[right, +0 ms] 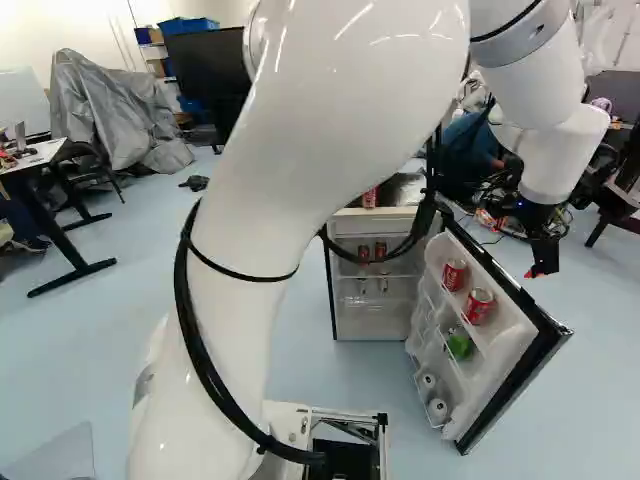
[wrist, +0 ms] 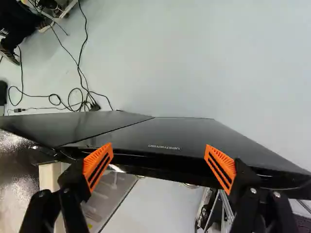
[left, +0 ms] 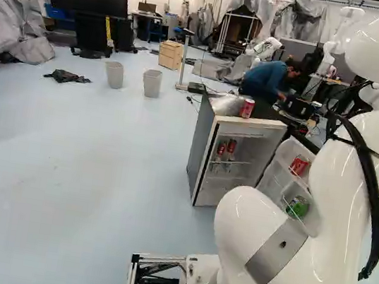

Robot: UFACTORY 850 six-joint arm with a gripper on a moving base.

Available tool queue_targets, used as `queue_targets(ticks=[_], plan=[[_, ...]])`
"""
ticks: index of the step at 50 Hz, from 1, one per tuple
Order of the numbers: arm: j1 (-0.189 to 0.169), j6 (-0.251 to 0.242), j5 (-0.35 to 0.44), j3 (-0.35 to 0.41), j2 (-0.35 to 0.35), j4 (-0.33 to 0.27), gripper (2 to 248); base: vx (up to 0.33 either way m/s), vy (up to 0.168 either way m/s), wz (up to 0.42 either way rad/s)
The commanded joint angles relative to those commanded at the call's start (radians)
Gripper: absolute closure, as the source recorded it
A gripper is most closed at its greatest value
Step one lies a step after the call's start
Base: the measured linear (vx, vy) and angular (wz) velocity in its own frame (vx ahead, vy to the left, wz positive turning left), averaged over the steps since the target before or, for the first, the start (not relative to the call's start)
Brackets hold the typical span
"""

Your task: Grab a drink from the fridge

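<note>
A boxy, dark-sided fridge (left: 201, 151) is seen with its black-backed white door (right: 508, 350) swung open. Near the door's edge, the black pincer with orange pads (right: 542, 270) is held, its fingers spread apart. Two red metal cans (right: 480, 306) and a green can (right: 461, 346) are held inside the door; another red can (left: 247, 108) is set atop the fridge.

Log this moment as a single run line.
claw: open, empty | position: by the open fridge door | door shelves: cans | fridge top: red can | drink grabbed: none
</note>
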Motion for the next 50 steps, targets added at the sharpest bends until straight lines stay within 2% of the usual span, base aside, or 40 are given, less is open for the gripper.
queue_targets(ticks=[25, 50], plan=[[-0.026, 0.000, -0.009, -0.097, -0.099, 0.000, 3, 0.000, 0.000, 0.000], [-0.028, 0.000, -0.024, -0.090, -0.101, 0.000, 3, 0.000, 0.000, 0.000]])
